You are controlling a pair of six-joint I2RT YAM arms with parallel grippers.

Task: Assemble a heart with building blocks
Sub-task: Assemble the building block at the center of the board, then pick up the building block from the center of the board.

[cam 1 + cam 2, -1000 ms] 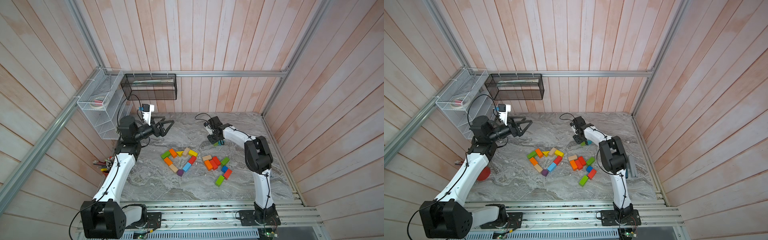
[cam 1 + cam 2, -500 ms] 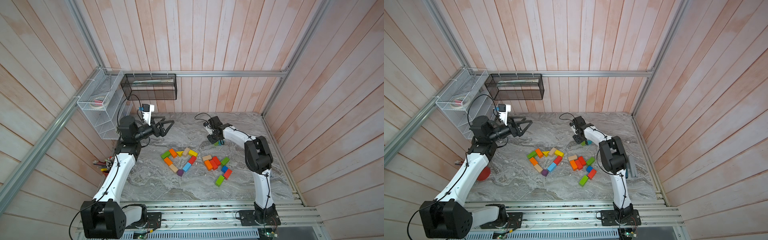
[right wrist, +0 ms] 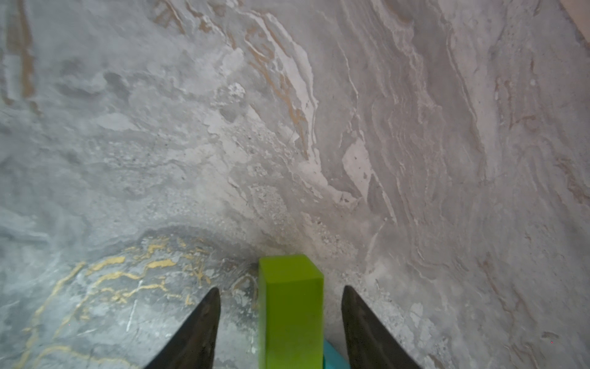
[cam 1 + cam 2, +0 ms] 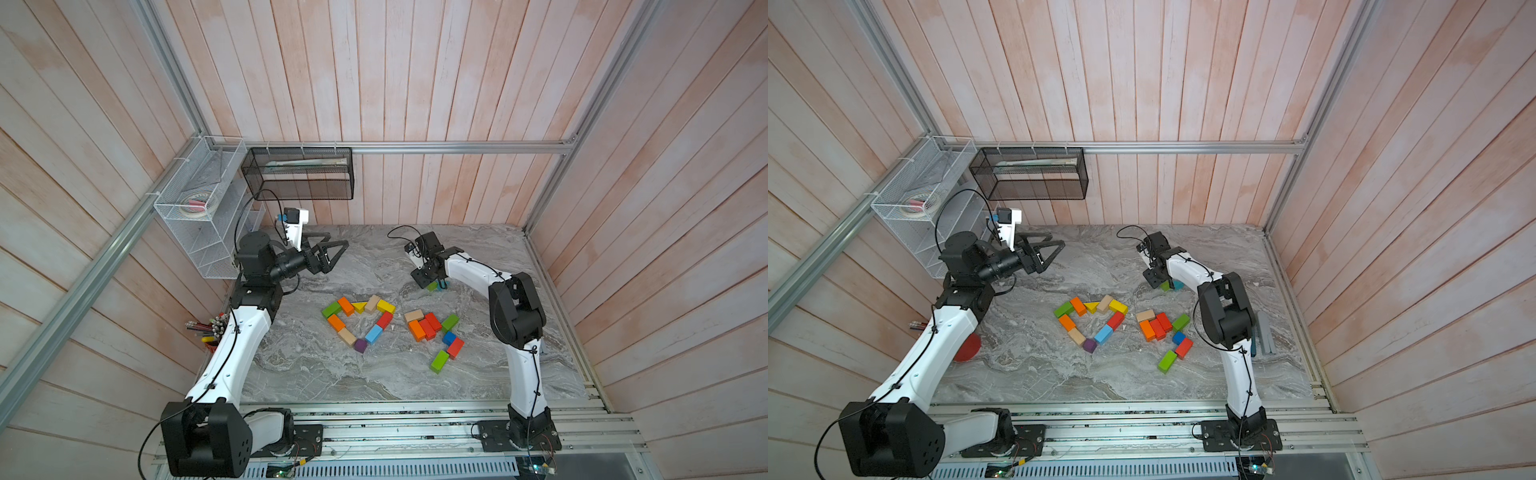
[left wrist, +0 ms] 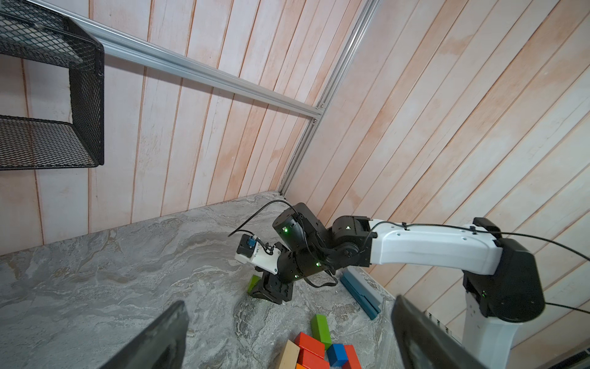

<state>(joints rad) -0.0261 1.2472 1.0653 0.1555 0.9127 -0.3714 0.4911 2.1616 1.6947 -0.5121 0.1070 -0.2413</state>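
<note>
My left pincer (image 4: 336,245) hangs wide open and empty above the table (image 4: 374,382), far left. In the centre, building blocks (image 4: 373,333) form a heart outline, with spare blocks (image 4: 428,328) just to its right. Behind those, my right pincer (image 3: 281,289) straddles a green block (image 3: 290,303), parted, touching neither side.

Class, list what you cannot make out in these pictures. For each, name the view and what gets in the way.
- Teal block: right wrist view, cut off by the frame edge and covered by the green block; shape unclear.
- Red cup: in a top view, half hidden behind the left arm.
- Contents of the black mesh basket: in both top views, blurred by the mesh.
</note>
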